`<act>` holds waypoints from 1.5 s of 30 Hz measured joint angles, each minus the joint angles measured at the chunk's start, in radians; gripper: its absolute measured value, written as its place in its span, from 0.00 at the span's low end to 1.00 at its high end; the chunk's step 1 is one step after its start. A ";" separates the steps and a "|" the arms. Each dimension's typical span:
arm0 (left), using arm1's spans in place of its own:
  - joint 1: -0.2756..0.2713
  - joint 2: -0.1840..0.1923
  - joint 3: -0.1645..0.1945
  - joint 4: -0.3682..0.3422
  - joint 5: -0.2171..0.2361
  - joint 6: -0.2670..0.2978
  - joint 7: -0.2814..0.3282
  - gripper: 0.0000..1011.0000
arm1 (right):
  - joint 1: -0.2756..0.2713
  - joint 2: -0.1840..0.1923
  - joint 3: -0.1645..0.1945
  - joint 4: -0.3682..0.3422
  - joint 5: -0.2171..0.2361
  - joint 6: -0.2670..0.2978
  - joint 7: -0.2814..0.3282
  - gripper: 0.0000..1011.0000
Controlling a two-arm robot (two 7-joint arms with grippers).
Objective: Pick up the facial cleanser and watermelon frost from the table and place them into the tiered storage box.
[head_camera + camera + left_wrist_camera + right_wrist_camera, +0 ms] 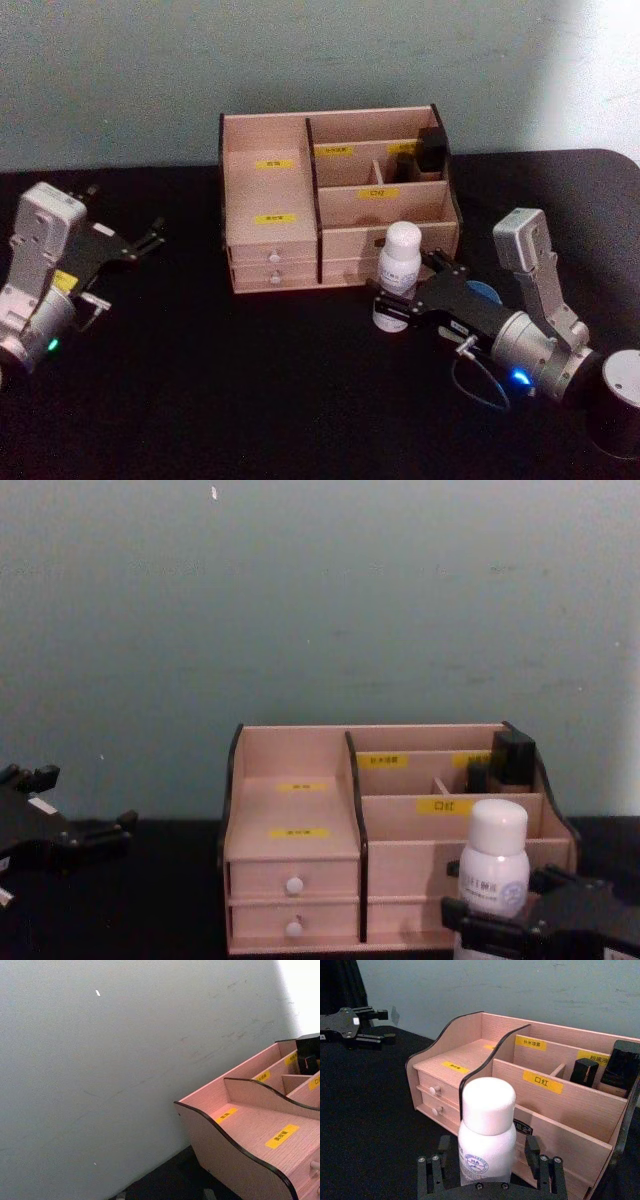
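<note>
The facial cleanser (pixel 402 262), a white bottle with a rounded cap, stands upright just in front of the tiered storage box (pixel 270 205). My right gripper (pixel 392 305) sits around its lower half. In the right wrist view a finger (pixel 444 1144) flanks the bottle (pixel 487 1135) on each side with a narrow gap, so the gripper (pixel 487 1147) is open. The blue lid of the watermelon frost (pixel 488 293) peeks out behind the right arm. My left gripper (pixel 152 236) is parked open at the far left of the table.
Dark cosmetic items (pixel 432 150) occupy the box's back right compartments. The black cylinder (pixel 618 400) at the head view's right edge is part of my right arm. The box's small drawers (pixel 272 258) face me, and the black tabletop (pixel 220 380) lies bare between the arms.
</note>
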 joint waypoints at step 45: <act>0.000 0.000 0.000 0.000 0.000 0.000 0.000 0.99 | -0.019 0.024 0.022 -0.073 0.061 0.038 0.026 0.58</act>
